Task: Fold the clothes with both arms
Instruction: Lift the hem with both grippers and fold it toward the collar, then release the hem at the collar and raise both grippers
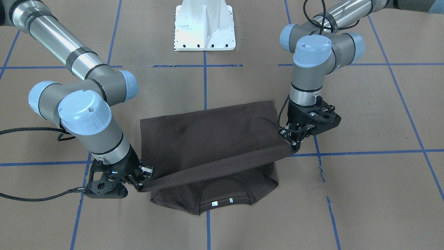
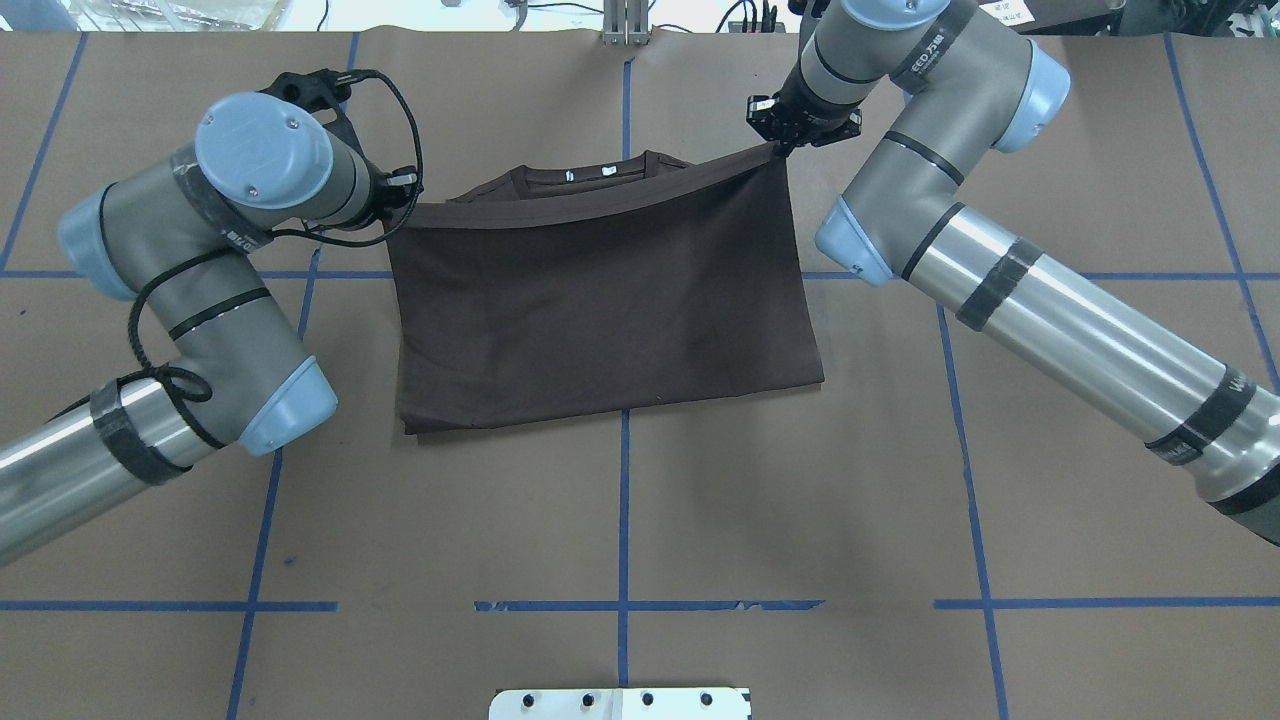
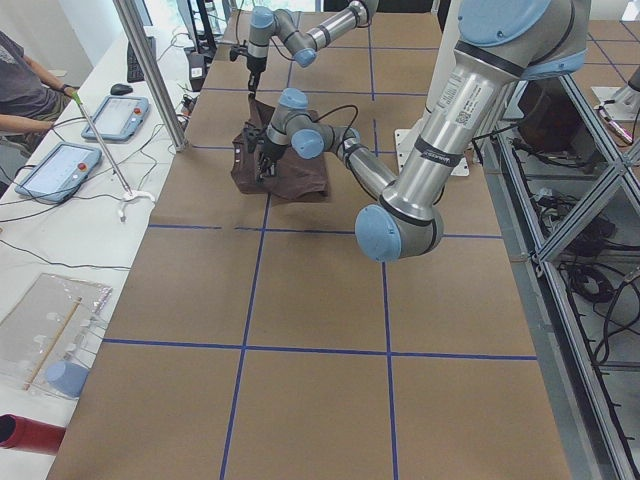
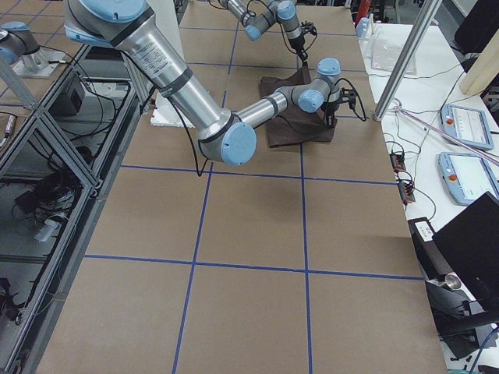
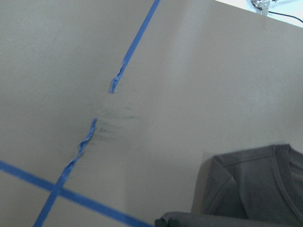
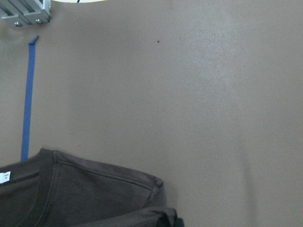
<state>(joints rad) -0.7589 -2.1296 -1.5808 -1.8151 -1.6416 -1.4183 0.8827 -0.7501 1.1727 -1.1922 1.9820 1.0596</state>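
Note:
The dark brown T-shirt (image 1: 215, 135) lies on the table, folded over, with its collar (image 1: 225, 194) and white labels showing on the far side from the robot. A folded edge is stretched taut in the air between both grippers, above the collar end. My left gripper (image 1: 294, 141) is shut on one end of that edge; in the overhead view it (image 2: 392, 205) is at the shirt's (image 2: 600, 310) left. My right gripper (image 1: 141, 184) is shut on the other end, at the overhead view's upper right (image 2: 778, 148). Both wrist views show mostly the table cover, with part of the shirt at the bottom.
The white pedestal base (image 1: 204, 27) stands on the robot's side of the table. Blue tape lines cross the brown table cover, torn beside the left gripper (image 1: 321, 166). A metal pole (image 3: 150, 80) and a side desk with tablets (image 3: 50, 170) stand beyond the table's far edge.

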